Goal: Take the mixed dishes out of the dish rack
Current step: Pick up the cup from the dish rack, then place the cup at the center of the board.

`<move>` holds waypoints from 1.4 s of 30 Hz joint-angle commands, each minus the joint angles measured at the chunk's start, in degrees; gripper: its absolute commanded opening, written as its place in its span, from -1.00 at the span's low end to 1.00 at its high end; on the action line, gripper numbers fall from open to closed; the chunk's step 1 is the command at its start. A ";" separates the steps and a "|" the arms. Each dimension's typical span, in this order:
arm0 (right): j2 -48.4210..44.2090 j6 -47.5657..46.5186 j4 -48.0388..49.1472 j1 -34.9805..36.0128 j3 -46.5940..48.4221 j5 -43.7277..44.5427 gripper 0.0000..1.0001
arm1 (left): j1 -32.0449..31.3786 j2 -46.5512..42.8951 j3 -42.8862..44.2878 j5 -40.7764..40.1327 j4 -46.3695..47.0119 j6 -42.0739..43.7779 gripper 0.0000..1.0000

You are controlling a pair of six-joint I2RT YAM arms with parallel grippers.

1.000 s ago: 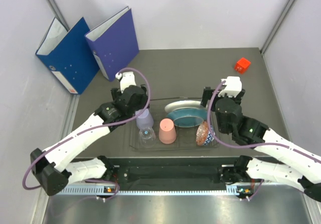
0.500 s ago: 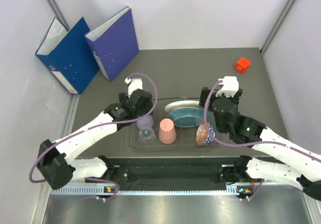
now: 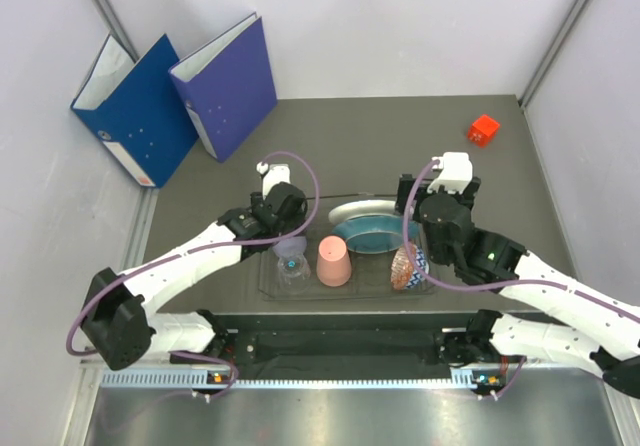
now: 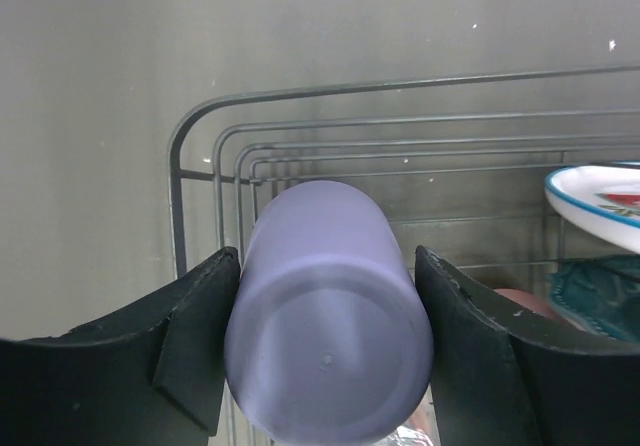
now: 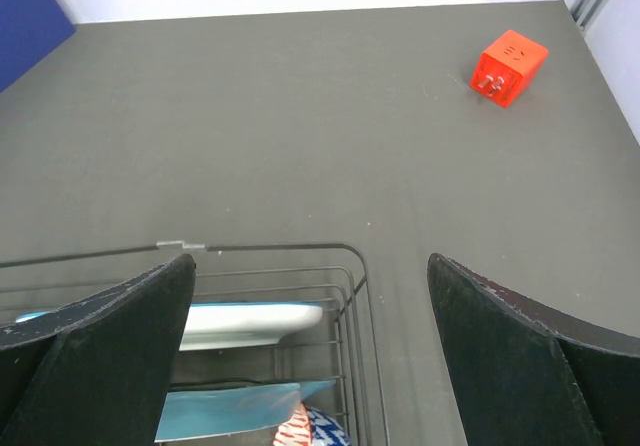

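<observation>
Dishes stand in the rack (image 3: 365,278), which sits at the middle of the bench's (image 3: 350,146) near edge. At the rack's left end the lavender cup (image 4: 330,366) stands bottom up, just inside the rounded far corner of the wire. The left gripper (image 4: 325,266) is around it, partly closed, with its fingers (image 4: 190,356) lying against both sides of the cup. Just nearer the bench's near edge is the glass (image 3: 293,266), and beside that the pink cup (image 3: 333,262), also bottom up. The white plate (image 3: 350,210) and the teal plate (image 3: 372,234) lean in the slots toward the right end, the white one farther back. The bowl (image 3: 406,266) leans at the rack's near right corner. The right gripper (image 5: 310,336) hangs over the rack's far right corner, fully open and holding nothing. A red block (image 3: 483,128) lies near the bench's far right corner. A blue binder and a purple one stand at the far left corner.
</observation>
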 commanded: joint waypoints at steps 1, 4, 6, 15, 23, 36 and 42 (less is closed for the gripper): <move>0.48 0.59 1.06 0.99 0.04 0.20 0.99 | 0.07 -1.85 -1.01 0.99 2.22 -0.42 0.16; 0.48 0.59 0.88 0.99 0.12 0.11 0.99 | -0.02 -2.81 -0.22 1.25 1.87 0.20 -0.10; 0.39 0.50 0.97 0.90 0.13 0.55 0.99 | -0.02 -3.34 0.74 2.56 2.31 1.86 -0.20; -1.27 1.47 0.96 0.90 1.62 3.27 0.96 | 0.07 -9.93 11.71 4.41 1.79 11.09 -0.53; -8.83 -3.89 7.83 0.55 2.93 -7.24 0.95 | 0.16 -9.41 24.99 11.07 4.67 14.52 -1.00; -13.76 8.74 21.17 -27.19 1.63 -55.76 0.90 | 23.18 5.85 12.71 65.13 73.27 -34.69 -1.00; -9.47 16.93 31.99 -33.64 0.74 -72.57 0.86 | 22.05 17.12 13.84 69.46 98.28 -52.26 -1.00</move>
